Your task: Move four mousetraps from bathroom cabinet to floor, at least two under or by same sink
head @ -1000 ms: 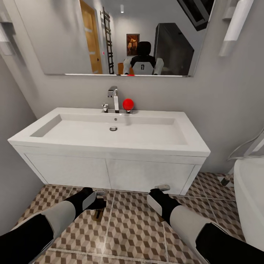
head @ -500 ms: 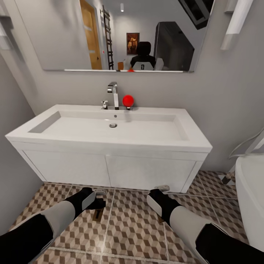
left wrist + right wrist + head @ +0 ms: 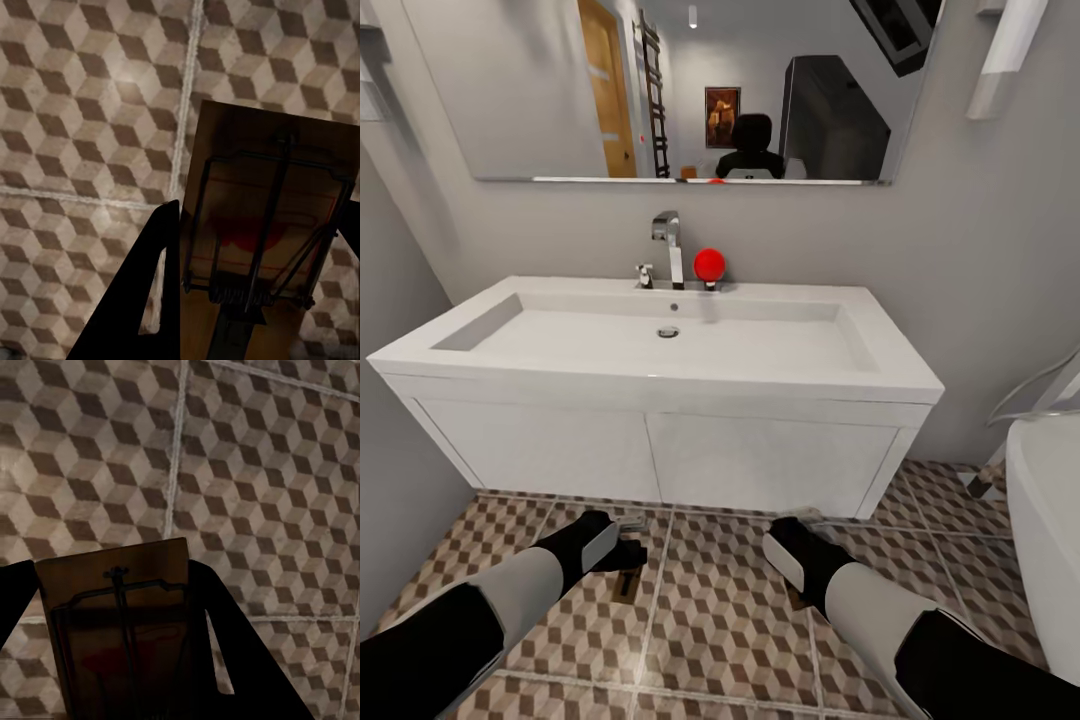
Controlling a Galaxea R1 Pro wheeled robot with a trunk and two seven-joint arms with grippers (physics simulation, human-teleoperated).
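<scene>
My left gripper [image 3: 627, 562] hangs low over the cube-patterned bathroom floor [image 3: 720, 625], in front of the sink [image 3: 905, 383], shut on a dark brown mousetrap [image 3: 628, 585]. In the left wrist view that mousetrap [image 3: 262, 225] sits between the black fingers [image 3: 150, 300], wire spring showing, above the tiles. My right gripper [image 3: 796, 575] is beside it, also low over the floor. The right wrist view shows a second mousetrap [image 3: 120, 622] clamped between its fingers [image 3: 232, 652]. The cabinet is out of view.
The white two-door vanity unit [image 3: 660, 450] under the sink stands just ahead of both hands, with a gap above the floor. A white bathtub [image 3: 1050, 520] edges in at the right. A grey wall [image 3: 400, 420] closes the left. A mirror [image 3: 690, 90] hangs above the chrome tap [image 3: 672, 250].
The head view has shifted a little, so the sink looks flatter and the mirror sits higher. Both arms and their mousetraps have sunk closer to the floor.
</scene>
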